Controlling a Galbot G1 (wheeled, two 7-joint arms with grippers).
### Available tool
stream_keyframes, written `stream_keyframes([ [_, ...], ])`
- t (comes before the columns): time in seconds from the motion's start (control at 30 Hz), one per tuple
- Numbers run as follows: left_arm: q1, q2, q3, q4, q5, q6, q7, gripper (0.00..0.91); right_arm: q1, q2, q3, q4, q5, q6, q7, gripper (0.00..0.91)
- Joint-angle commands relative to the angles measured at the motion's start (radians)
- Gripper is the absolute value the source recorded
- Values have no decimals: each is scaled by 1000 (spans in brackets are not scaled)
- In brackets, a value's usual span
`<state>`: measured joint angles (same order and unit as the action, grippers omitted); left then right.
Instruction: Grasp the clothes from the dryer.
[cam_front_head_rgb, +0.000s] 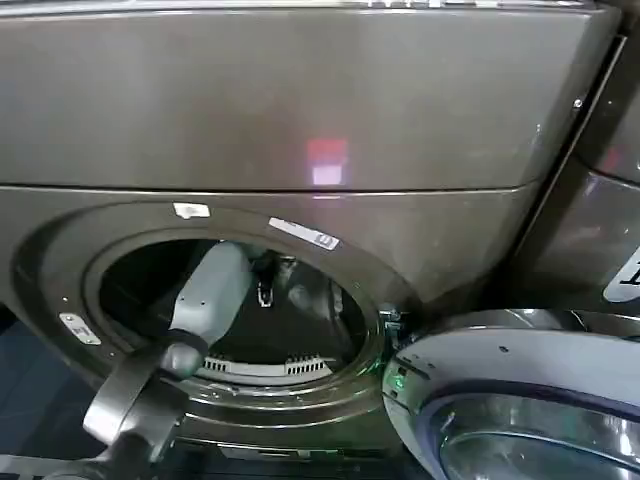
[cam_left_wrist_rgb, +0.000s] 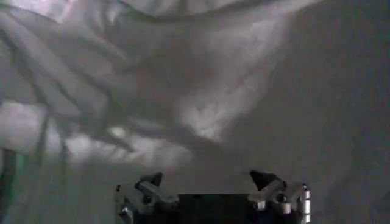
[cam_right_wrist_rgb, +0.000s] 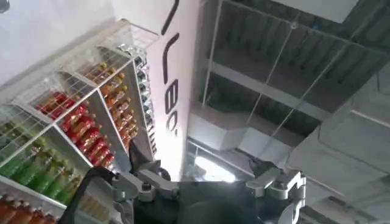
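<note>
With the left gripper (cam_left_wrist_rgb: 210, 182) splayed just short of the pale grey-white folded fabric clothes (cam_left_wrist_rgb: 183, 103) inside the bronze-brown front-loading dryer (cam_front_head_rgb: 300, 110), I'd push straight ahead into a thick fold, then clench.

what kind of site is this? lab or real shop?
Probably a shop or showroom mock-up rather than a home: a front-loading dryer beside a similar bronze machine, wire shelves of bottled drinks, and an open industrial ceiling.
</note>
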<state>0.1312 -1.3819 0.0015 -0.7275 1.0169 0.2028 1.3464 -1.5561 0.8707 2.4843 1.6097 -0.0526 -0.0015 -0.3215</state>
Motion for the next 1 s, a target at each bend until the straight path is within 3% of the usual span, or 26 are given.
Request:
stream_keyframes([
  [0.03, -11, 5, 42, 55, -75, 8, 2, 907, -1, -6, 2, -5, 1, 1, 0, 907],
  [0.47, -42, 34, 87, 139, -268, 7, 6, 907, -6, -4, 2, -1, 3, 4, -1, 907],
  [0.77, -34, 67, 94, 126, -295, 5, 6, 907, -12, 0, 7, 6, 5, 4, -2, 907],
  [0.87, -34, 74, 95, 121, -294, 7, 5, 569, -15, 0, 9, 7, 5, 4, -2, 907],
  [1.0, -38, 89, 98, 117, -293, 12, 5, 432, -18, 0, 10, 9, 6, 5, -2, 907],
])
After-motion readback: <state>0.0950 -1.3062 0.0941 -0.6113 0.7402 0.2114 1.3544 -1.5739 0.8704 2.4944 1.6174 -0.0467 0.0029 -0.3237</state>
